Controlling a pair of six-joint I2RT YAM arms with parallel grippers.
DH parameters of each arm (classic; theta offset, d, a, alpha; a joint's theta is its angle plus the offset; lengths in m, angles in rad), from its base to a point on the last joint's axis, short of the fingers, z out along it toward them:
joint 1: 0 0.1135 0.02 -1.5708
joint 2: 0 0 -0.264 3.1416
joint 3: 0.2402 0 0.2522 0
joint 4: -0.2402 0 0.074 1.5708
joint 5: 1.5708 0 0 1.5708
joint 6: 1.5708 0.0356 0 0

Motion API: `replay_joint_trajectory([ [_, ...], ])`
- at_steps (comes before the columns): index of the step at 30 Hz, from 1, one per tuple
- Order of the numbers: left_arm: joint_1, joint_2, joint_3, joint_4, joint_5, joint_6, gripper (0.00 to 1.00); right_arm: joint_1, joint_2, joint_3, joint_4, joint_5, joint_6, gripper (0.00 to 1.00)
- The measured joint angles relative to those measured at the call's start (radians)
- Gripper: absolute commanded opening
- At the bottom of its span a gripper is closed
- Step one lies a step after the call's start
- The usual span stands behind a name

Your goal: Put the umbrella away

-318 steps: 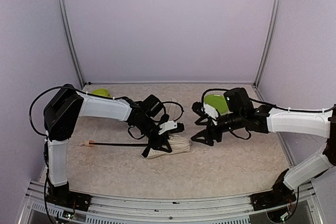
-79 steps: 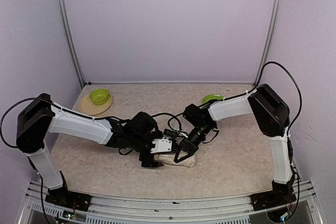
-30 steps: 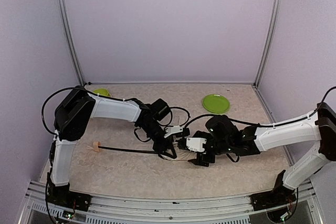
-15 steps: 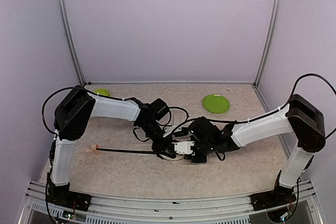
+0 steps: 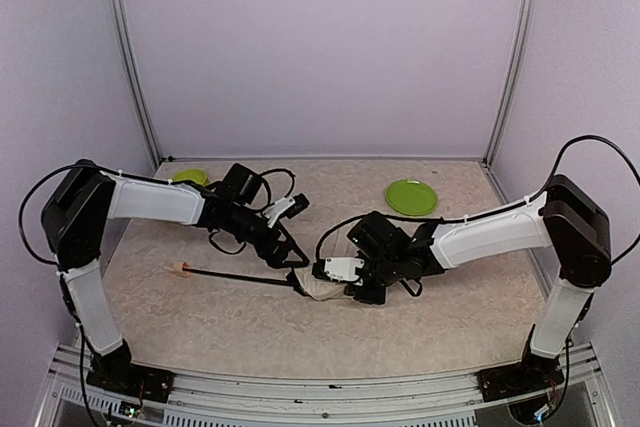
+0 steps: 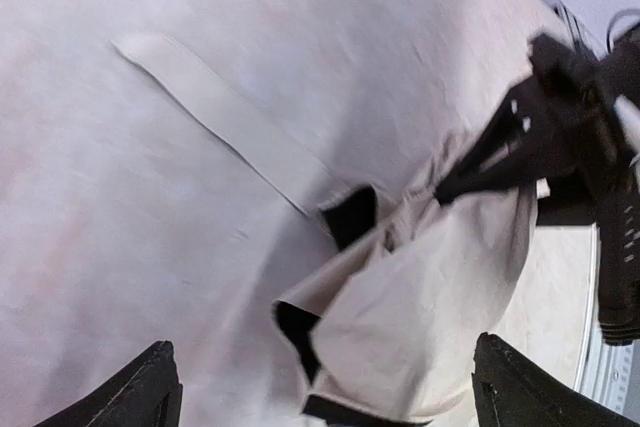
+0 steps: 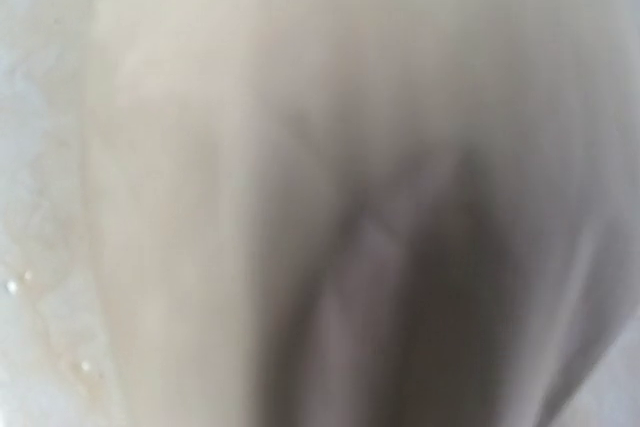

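1. Top view: the umbrella (image 5: 318, 290) lies on the table (image 5: 430, 317) toward 6 o'clock of its middle. The cream canopy is bunched, and the thin shaft runs out to 9 o'clock, ending in the knob handle (image 5: 181, 269). The left gripper (image 5: 288, 252) hangs at 11 o'clock of the bundle, and the right gripper (image 5: 340, 285) presses in from 3 o'clock.
2. Left wrist view: its own fingers (image 6: 150, 392) are spread wide and grasp nothing. A strap (image 6: 220, 117) lies toward 10 o'clock. At 2 o'clock the right gripper looks pinched onto a fold of canopy.
3. Right wrist view: only blurred cream cloth shows, and the fingers are hidden.
4. Handling, as a judgement: the fabric is light, limp and slippery over stiff ribs. Hold the shaft or the gathered bundle, not a loose flap.
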Motion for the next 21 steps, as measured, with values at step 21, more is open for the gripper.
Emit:
replay_joint_trajectory([
  [21,-0.340,-0.328,-0.257,0.182,-0.406,0.496,0.99,-0.207,0.300,0.327,-0.396,-0.706,0.127,0.03],
])
